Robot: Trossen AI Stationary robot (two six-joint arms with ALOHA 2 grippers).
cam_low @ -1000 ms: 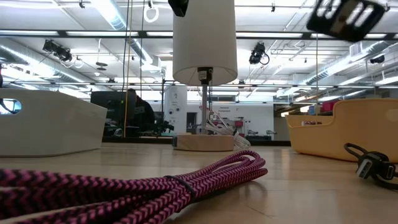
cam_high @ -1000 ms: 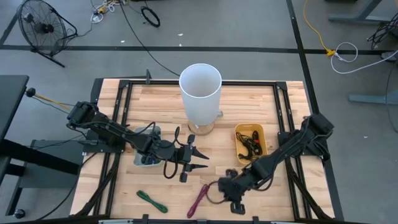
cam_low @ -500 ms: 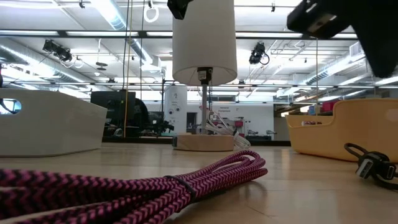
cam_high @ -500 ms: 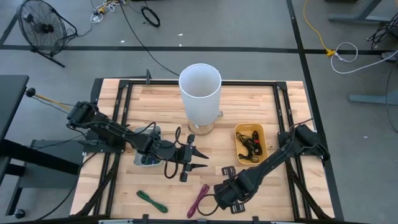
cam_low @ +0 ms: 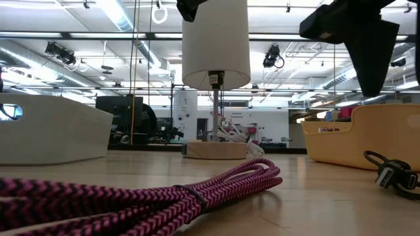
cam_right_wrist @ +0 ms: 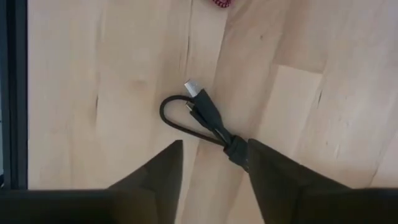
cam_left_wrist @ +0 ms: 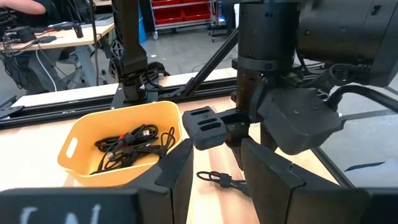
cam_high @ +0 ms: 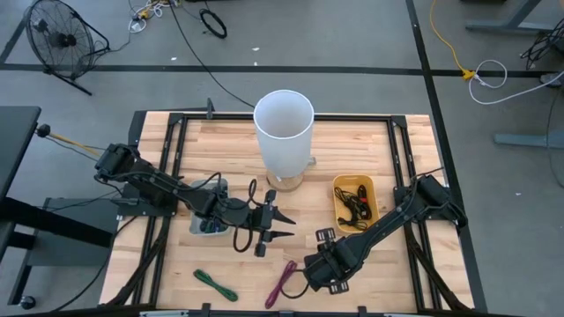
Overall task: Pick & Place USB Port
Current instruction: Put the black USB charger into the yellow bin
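Observation:
A short black USB cable lies coiled on the wooden table; its plug points away from the knot. It also shows in the low view and the left wrist view. My right gripper hangs above it, pointing down and open, one finger on either side of the cable's knotted end, clear of it. In the high view my right gripper covers the cable. My left gripper waits open near the table's middle, level, facing right.
A yellow bin holding black cables stands just beyond the right gripper. A white lamp stands at the middle back. A magenta cable and a green one lie near the front edge. A white bin sits at the left.
My right gripper has tipped from a slant to pointing straight down and has shifted a little toward the table's back. In the low view its finger now hangs downward. The left arm has kept still.

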